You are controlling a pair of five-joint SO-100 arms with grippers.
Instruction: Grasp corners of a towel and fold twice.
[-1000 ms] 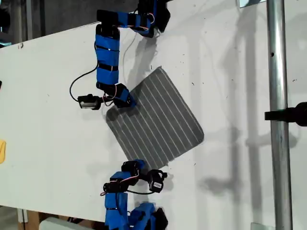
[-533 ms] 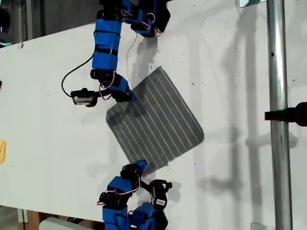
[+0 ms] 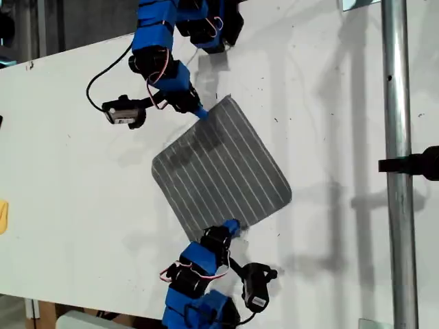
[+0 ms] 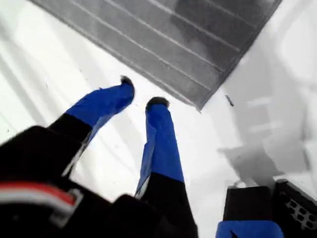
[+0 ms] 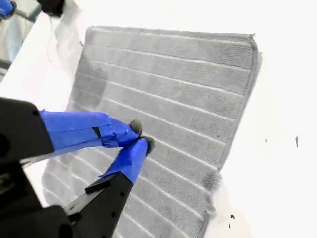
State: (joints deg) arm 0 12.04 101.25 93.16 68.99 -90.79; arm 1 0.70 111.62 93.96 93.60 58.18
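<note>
The towel, dark grey with thin parallel white stripes and rounded corners, is lying flat, folded once, on the white table, turned diamond-wise near the middle of the exterior view. My first gripper is seen just off one towel edge, its jaws slightly parted and empty. My second gripper is seen over the striped cloth, tips closed together, with nothing visibly pinched between them.
</note>
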